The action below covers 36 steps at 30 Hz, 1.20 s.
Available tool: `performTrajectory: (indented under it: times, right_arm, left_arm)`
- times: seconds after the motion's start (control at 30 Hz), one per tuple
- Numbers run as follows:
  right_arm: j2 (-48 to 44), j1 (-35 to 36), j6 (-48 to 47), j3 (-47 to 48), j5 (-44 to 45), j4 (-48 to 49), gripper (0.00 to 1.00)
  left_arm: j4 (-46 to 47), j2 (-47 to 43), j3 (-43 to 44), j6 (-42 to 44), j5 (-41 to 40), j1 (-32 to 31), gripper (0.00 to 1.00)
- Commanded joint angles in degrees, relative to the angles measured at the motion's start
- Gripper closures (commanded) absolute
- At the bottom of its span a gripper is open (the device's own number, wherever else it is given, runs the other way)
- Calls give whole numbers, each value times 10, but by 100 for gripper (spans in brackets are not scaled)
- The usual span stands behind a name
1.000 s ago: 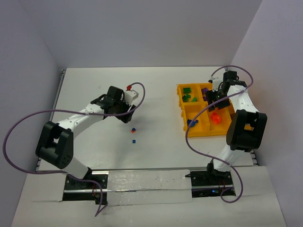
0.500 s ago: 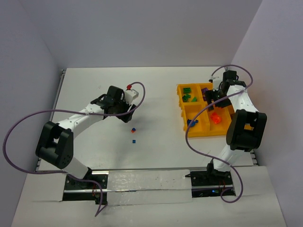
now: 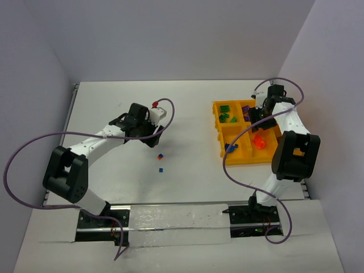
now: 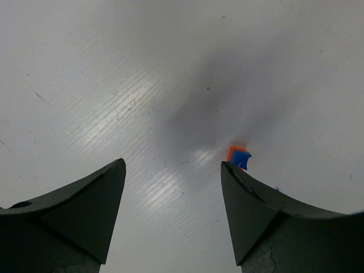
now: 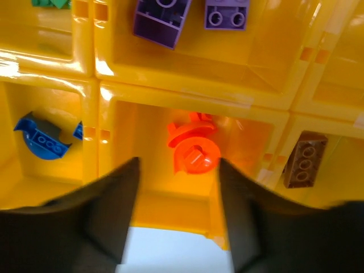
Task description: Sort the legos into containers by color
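L gripper (image 4: 172, 162) wide open, empty; blue-orange bit (image 4: 239, 156) lies on table (image 4: 85, 68) just beside one fingertip, not betw. Centre jaws over it, then lower & pinch. R gripper (image 5: 178, 160) open over tray (image 5: 193, 94).

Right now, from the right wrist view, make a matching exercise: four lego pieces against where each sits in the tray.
Pieces:
1. purple bricks
2. orange round pieces
3. blue piece
4. brown brick

Places in the tray, as that view shows them:
A. lower left compartment
B. lower right compartment
C. lower middle compartment
D. upper middle compartment

Pairs: 1-D, 2-C, 3-A, 4-B
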Motion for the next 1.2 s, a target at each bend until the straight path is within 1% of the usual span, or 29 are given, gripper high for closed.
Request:
performTrajectory:
  times: [0.0, 0.03, 0.1, 0.13, 0.23, 0.3, 0.43, 0.47, 0.53, 0.63, 0.9, 1.03, 1.17]
  right_arm:
    - [-15, 6, -4, 5, -29, 6, 30]
    - [-22, 6, -1, 8, -41, 6, 19]
    - [-42, 6, 0, 13, -61, 8, 5]
    - [-48, 5, 3, 16, -78, 12, 0]
    - [-76, 5, 9, 27, -124, 13, 0]
    - [-84, 5, 16, 33, -131, 16, 0]
    - [-86, 5, 29, 54, -153, 13, 0]
    - [-82, 5, 33, 63, -156, 9, 0]
    - [-79, 5, 32, 67, -156, 7, 0]
    - [-77, 5, 31, 69, -153, 3, 0]
    - [-75, 5, 32, 71, -152, 1, 0]
    - [-74, 5, 32, 70, -153, -1, 0]
    - [-74, 5, 32, 68, -154, -1, 0]
  left_arm:
    - [26, -12, 10, -3, 14, 0, 23]
    - [22, -9, 11, -4, 17, -1, 24]
    - [17, -2, 10, -4, 15, -3, 26]
    - [17, -1, 6, -2, 13, -6, 26]
    - [13, -5, -11, 7, 7, -22, 27]
    - [11, -9, -20, 8, 11, -30, 28]
    - [4, -8, -32, 8, 42, -59, 33]
    - [-2, -4, -32, 7, 62, -69, 33]
    - [-3, 2, -34, 4, 70, -77, 33]
    - [-4, 23, -32, -5, 69, -84, 33]
    - [-22, 80, -4, -7, 37, -94, 39]
    - [-19, 84, -4, -6, 26, -94, 43]
    - [-15, 82, -3, -7, 21, -94, 44]
